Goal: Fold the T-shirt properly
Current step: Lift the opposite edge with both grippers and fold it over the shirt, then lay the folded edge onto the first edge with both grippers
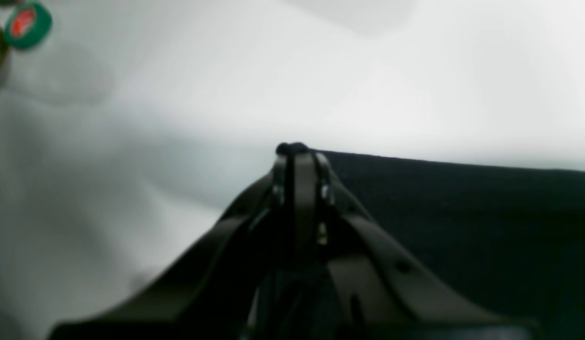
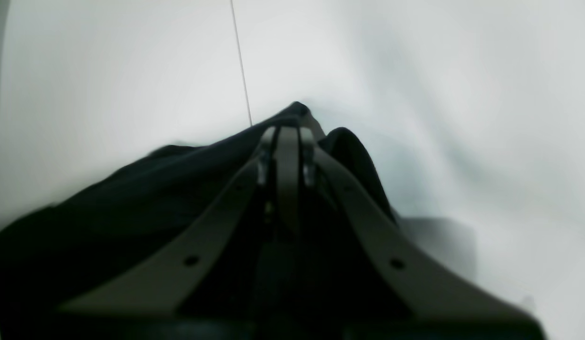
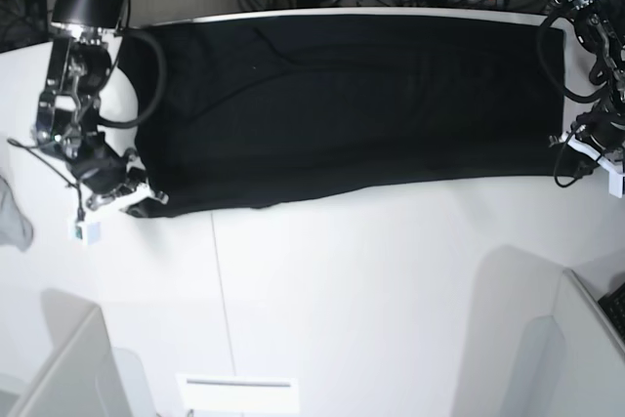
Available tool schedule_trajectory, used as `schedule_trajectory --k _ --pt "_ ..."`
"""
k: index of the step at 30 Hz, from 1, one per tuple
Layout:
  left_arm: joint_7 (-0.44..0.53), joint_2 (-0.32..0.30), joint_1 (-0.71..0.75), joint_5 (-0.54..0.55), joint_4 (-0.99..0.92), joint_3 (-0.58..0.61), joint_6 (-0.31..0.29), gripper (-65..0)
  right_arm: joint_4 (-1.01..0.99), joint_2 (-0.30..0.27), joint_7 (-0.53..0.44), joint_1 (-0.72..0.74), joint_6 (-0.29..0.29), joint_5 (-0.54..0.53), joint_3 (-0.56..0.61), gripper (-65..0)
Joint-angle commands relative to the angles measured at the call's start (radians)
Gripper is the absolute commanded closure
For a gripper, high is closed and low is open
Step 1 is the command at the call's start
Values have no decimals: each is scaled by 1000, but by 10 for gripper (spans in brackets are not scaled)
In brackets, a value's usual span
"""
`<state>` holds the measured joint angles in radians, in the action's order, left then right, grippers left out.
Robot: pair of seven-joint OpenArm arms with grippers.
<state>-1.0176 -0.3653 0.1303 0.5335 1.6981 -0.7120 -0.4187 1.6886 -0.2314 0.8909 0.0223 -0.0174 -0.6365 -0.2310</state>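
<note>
1. T-shirt (image 3: 352, 104) has its near edge held up off the white bench (image 3: 391, 280) by both my grippers, a long black band across the upper half of the base view; its long axis runs left to right, reaching from near the frame's left edge to near the right.
2. Its far long edge lies along the bench's back edge at the top of the frame; the near long edge sags a little lower toward the left.
3. My right gripper (image 3: 137, 204) is at the shirt's lower left corner in the base view. In the right wrist view (image 2: 288, 130) my jaws are pressed together with black cloth bunched up around the tips, so they are pinching that corner.
4. My left gripper (image 1: 299, 151) is at the right end of the shirt. In the left wrist view the jaws are closed narrow, with a small nub of black cloth at the tips and the shirt's straight edge running off to the right of the frame.
5. A green and red roll (image 1: 28, 24) sits blurred in the upper left of the left wrist view.
6. A small grey cloth (image 3: 14, 214) lies at the left edge of the base view, apart from the shirt.
</note>
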Motion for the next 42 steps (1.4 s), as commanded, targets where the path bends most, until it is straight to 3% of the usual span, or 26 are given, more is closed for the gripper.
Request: schedule_trajectory --k 1,14,19,26,29,42 --pt "19 -21 1 18 20 -7 4 0 46 -12 -17 1 1 -3 -21 0" --pt "19 -21 68 20 124 -42 4 0 296 88 90 -223 4 -4 -149 0" --pt "19 -21 90 20 125 -41 1 0 308 94 104 -264 4 -38 -156 0" --pt "18 -22 125 20 127 -41 1 0 310 88 187 -284 1 -303 -264 0" --pt "18 -22 156 20 127 -42 -1 0 316 86 225 -284 1 -308 -295 0" --pt "18 -22 231 20 173 -44 -1 0 316 96 221 -414 3 -313 -290 0"
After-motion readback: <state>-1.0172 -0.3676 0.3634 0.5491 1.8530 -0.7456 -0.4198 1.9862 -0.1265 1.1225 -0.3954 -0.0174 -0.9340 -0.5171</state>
